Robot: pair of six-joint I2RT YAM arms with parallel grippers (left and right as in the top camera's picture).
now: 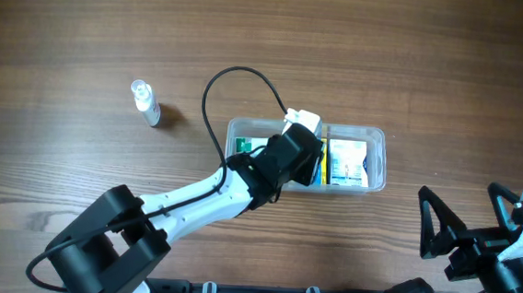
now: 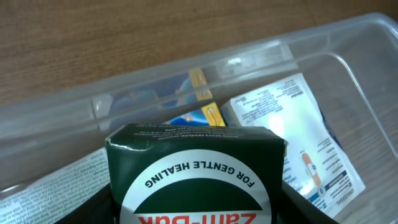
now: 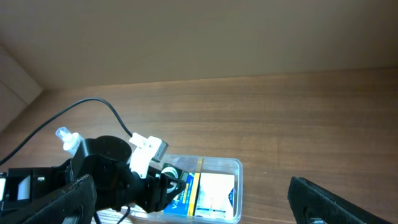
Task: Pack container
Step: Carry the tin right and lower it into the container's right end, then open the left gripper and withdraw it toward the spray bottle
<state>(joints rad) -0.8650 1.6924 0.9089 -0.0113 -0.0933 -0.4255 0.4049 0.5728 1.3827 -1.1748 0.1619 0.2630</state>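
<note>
The left pincer (image 1: 300, 155) is pinching a dark green cardboard box (image 2: 196, 177) over the clear rectangular plastic tub (image 1: 376, 132) sitting mid-way across the wooden tabletop (image 1: 66, 40), the right pincer (image 1: 467, 216) is idling spread, and I'd say a crooked release is risking jamming it on the white packet (image 1: 345, 162) inside.

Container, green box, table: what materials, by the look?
Container: clear glossy plastic; contents show through, walls catch glare. Green box: likely printed cardboard, satin; creased edges, whitish wear at corners. Table: wood or wood-look laminate, matte; grain shows, cannot tell which.
</note>
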